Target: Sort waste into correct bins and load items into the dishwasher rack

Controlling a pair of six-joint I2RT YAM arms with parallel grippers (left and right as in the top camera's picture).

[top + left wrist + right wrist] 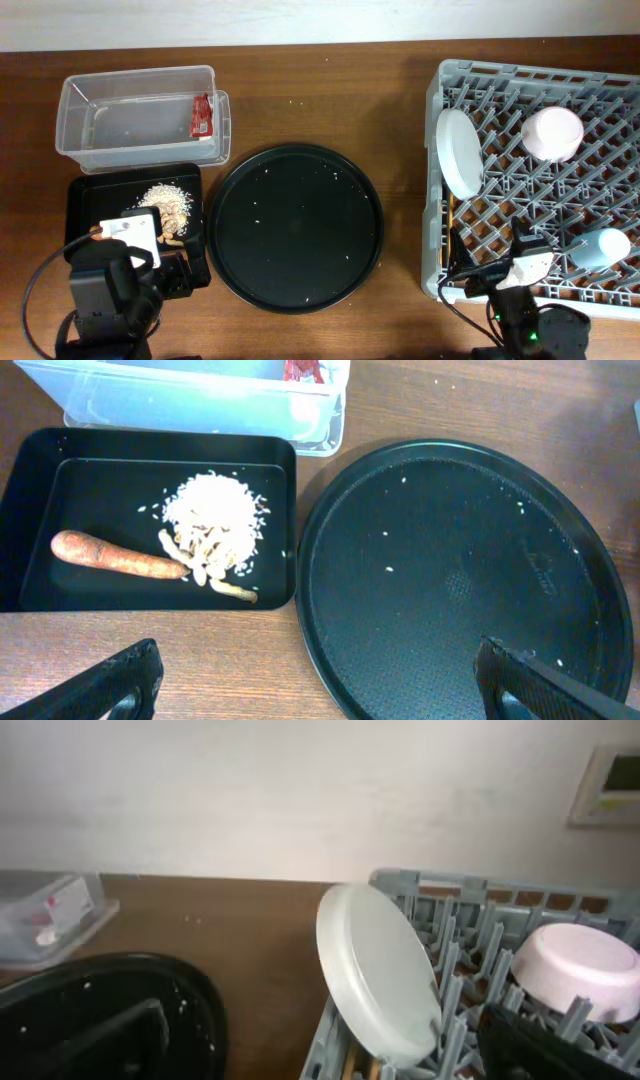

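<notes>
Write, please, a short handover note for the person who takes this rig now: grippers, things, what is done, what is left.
Left gripper: open, empty, near the black tray.
Right gripper: open, empty, at the rack's near edge.
Done: red wrapper in the clear tub; food scraps and carrot in the black tray; plate, bowl and cup in the rack; chopsticks seemingly at its left wall, under the plate.
Left: nothing visible; the round tray holds only crumbs.

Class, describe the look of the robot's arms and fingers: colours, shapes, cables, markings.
The left arm and right arm are black and blocky, each with a white wrist block and a thin black cable looping beside it. Left fingers are matte black wedges.
</notes>
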